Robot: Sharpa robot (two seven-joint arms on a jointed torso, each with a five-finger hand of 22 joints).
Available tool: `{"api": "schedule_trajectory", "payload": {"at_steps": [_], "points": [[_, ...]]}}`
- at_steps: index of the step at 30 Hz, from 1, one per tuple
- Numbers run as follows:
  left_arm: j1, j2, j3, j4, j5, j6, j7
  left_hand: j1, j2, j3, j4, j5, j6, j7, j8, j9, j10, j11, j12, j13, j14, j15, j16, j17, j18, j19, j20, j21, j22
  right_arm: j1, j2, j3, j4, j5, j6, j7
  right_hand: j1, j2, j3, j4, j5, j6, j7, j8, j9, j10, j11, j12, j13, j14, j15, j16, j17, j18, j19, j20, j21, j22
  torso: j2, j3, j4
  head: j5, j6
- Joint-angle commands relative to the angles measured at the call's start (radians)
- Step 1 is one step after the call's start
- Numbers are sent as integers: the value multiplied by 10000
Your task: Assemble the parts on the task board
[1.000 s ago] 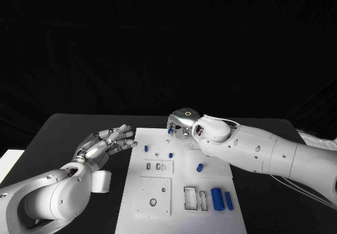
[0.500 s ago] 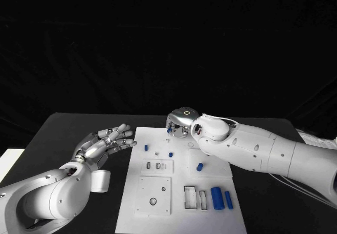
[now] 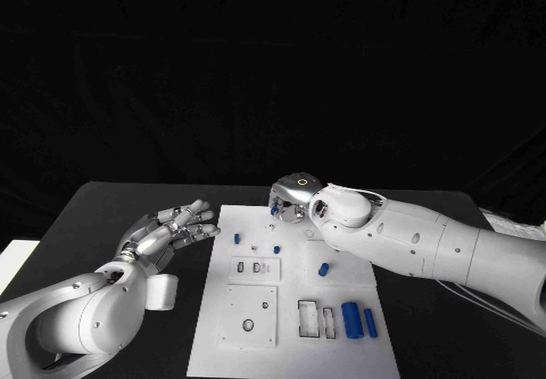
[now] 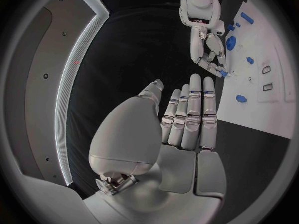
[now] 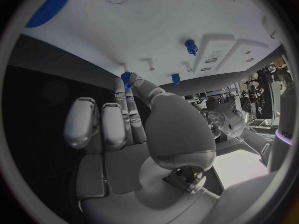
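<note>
The white task board (image 3: pixel 290 300) lies in the middle of the black table. My right hand (image 3: pixel 293 200) hovers over the board's far end and pinches a small blue toothed part (image 5: pixel 127 78) between thumb and fingertips; the same part (image 3: pixel 275 211) shows under the hand in the head view. My left hand (image 3: pixel 170 229) floats left of the board, fingers apart and straight, holding nothing; its palm (image 4: pixel 181 119) is bare. Small blue pegs (image 3: pixel 237 238) (image 3: pixel 277 250) (image 3: pixel 323 271) sit on the board. Two blue cylinders (image 3: pixel 352 321) (image 3: pixel 371 324) lie near its front right corner.
The board has rectangular recesses (image 3: pixel 252 270) (image 3: pixel 309 320) and a square plate with a hole (image 3: pixel 248 316). A large blue gear (image 5: pixel 50 7) lies on the board's far part. Dark table surface (image 3: pixel 125 205) runs on both sides of the board.
</note>
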Motion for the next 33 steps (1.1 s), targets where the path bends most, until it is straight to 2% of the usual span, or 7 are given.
{"api": "schedule_trajectory", "payload": {"at_steps": [1,11,33], "points": [[13,7,8,3,5,207,35,93,-41,22,-48,1,-25,48,-40,-13,-56,44,-34,-14,-82,8,-69,9,111,19,30,-9,-9,-29,-13,-14,12,-164,122,-46,-21,-119,-9,75,57,43,2,20,-7,58,0,30,10,280,-92,57,-23,-129,68,-23,28,12,-1,-4,1,-10,-13],[13,7,8,-12,5,205,37,95,-44,26,-54,1,-31,49,-48,-13,-67,48,-43,-16,-87,10,-75,14,111,16,32,-11,-11,-35,-36,-14,44,-186,34,-95,-75,-266,16,171,54,-44,32,-31,-13,-16,28,-1,-7,272,-77,69,-28,-135,65,-21,59,45,-3,-5,26,-34,-25],[13,-12,8,-15,5,195,47,95,-44,26,-54,1,-31,49,-48,-13,-67,48,-43,-16,-87,10,-75,14,111,16,32,-11,-11,-59,-128,-13,144,-237,52,-117,-92,-305,27,207,51,-62,37,-35,-13,-38,35,-1,-11,270,-70,76,-22,-135,60,-16,63,47,-9,-18,45,-56,-55]]}}
